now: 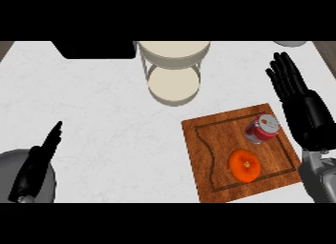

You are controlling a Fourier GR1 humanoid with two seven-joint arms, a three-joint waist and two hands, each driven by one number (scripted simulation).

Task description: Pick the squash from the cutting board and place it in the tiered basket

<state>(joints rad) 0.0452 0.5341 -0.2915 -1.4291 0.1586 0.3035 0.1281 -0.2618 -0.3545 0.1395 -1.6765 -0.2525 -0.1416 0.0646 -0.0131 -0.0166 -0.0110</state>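
An orange round squash lies on the wooden cutting board at the lower right. A red can lies on the same board, just beyond the squash. The tiered basket, cream with round shelves, stands at the top centre. My right hand is open, fingers straight, just right of the board and beside the can, touching nothing. My left hand is open at the lower left, fingers straight, far from the board.
A black object sits at the counter's back, left of the basket. A white round thing peeks in at the top right. The counter's edges show at the upper corners.
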